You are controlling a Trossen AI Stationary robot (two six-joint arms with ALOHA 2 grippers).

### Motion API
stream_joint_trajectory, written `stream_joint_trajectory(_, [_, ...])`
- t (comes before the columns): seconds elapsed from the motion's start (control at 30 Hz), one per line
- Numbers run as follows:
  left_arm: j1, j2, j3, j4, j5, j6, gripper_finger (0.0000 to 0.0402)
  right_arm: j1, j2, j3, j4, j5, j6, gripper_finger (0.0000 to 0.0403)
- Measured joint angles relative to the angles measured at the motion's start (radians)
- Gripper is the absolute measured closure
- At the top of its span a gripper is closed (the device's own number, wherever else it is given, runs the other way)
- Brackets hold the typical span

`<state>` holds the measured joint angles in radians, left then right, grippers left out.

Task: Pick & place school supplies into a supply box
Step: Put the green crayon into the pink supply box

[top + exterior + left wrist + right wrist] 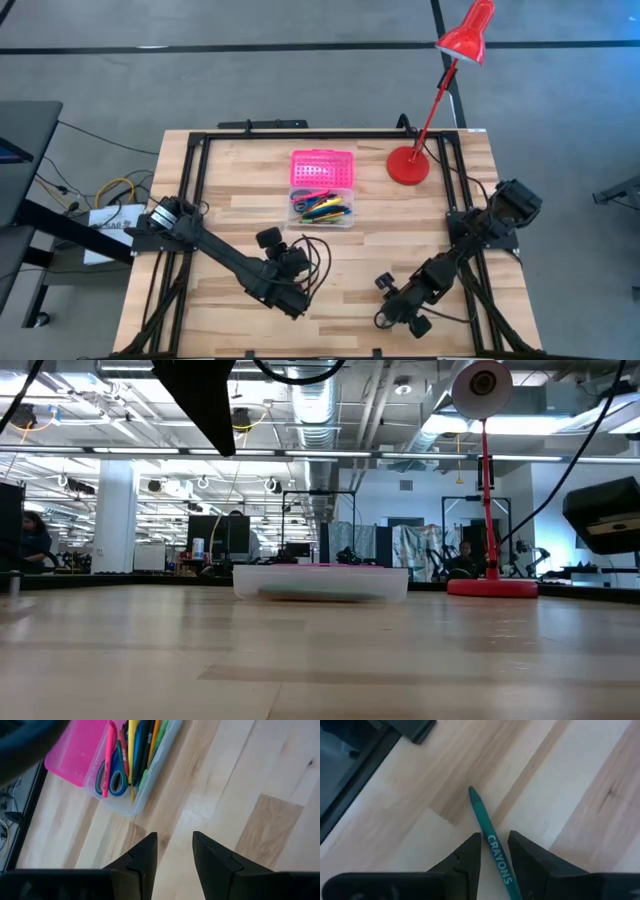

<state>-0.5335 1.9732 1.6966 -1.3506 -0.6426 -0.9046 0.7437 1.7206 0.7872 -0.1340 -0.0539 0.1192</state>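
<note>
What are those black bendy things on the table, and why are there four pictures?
They are two robot arms, each ending in a two-finger pincher. One picture looks down from above, one looks across the table top, and two come from little cameras on the arms' wrists. On the wooden table sits a clear box with its pink lid flipped open. It is full of pens and blue scissors. A red lamp stands beside it. The left gripper holds nothing; its fingers are apart over bare wood near the box. The right gripper has a green crayon between its fingers, near the table's front right.
</note>
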Motion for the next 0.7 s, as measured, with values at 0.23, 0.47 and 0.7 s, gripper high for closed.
stream_joint_trajectory(0.23, [-0.004, 0.0, 0.0, -0.008, -0.027, -0.068, 0.0283, -0.015, -0.003, 0.002, -0.081, 0.002, 0.047, 0.0329])
stream_joint_trajectory(0.47, [-0.01, 0.0, 0.0, -0.08, -0.076, -0.165, 0.0283, -0.034, -0.003, -0.001, -0.088, -0.002, 0.19, 0.0395])
stream_joint_trajectory(0.7, [-0.01, 0.0, 0.0, -0.214, -0.088, -0.252, 0.0283, -0.044, -0.001, -0.002, -0.086, 0.019, 0.402, 0.0384])
